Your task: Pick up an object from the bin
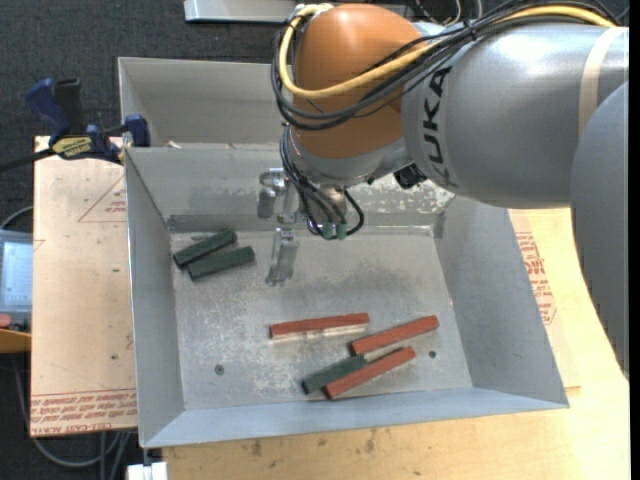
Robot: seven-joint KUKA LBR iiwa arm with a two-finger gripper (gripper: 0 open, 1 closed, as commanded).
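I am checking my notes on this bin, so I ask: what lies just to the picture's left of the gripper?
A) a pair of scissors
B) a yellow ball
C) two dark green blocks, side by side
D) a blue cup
C: the dark green blocks lie side by side to the picture's left of the gripper, while the reddish bars lie lower in the picture, apart from it.

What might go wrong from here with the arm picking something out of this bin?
The pincer hangs over bare bin floor, between the two dark green bars on the left and the red bar nearer the front; straight down it would likely grab nothing. The green bars lie touching, so a grasp there might catch both or shove one aside.
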